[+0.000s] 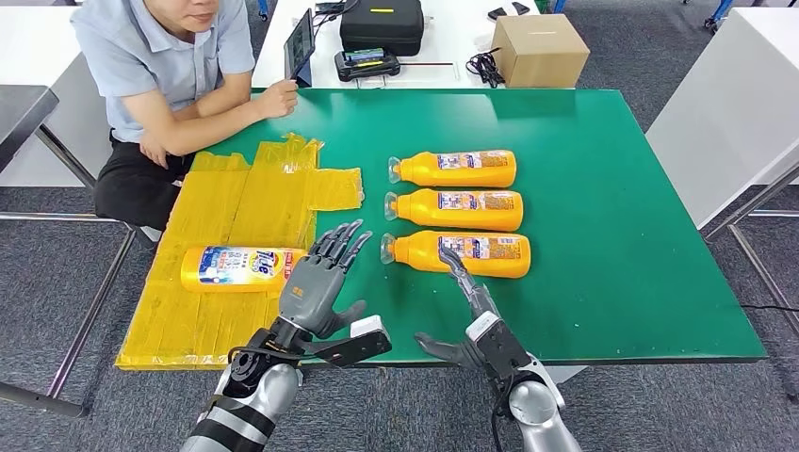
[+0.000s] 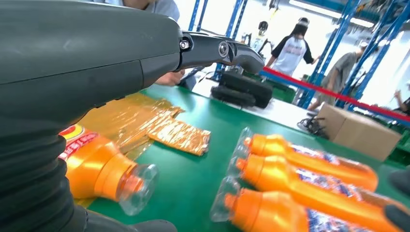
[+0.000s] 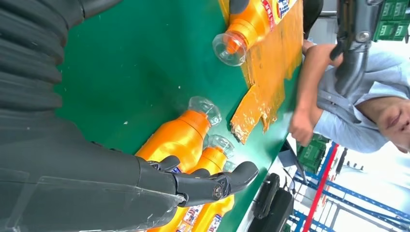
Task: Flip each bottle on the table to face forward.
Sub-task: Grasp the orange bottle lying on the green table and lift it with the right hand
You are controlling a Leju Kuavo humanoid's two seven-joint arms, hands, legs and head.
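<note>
Four orange bottles total on the green table (image 1: 612,235), all lying on their sides. Starting from the left: one bottle with the Tide label up (image 1: 240,268) sits on a yellow plastic sheet (image 1: 226,212), its clear cap right by the robot's left hand (image 1: 320,282). That hand hovers over the cap end with its fingers (image 1: 341,240) spread apart, holding nothing. Further right there's a row of three: the far bottle (image 1: 454,169), the middle bottle (image 1: 455,209) and the near bottle (image 1: 458,253), lined up close together, caps all pointing left. The right hand (image 1: 476,325) is at the table's near edge, one finger stretched out in the air above the near bottle's label, the rest open, nothing gripped.

One person (image 1: 174,75) sits at the far left corner with an arm on the table. Behind them on a white table: one tablet (image 1: 300,45), one black case (image 1: 382,24), one cardboard box (image 1: 539,49).

The left wrist view adds stuff the head view doesn't have: blue racking and a few people standing way in the background, plus a red strip. The right wrist view gets a close look at the caps on two of the three bottles.
</note>
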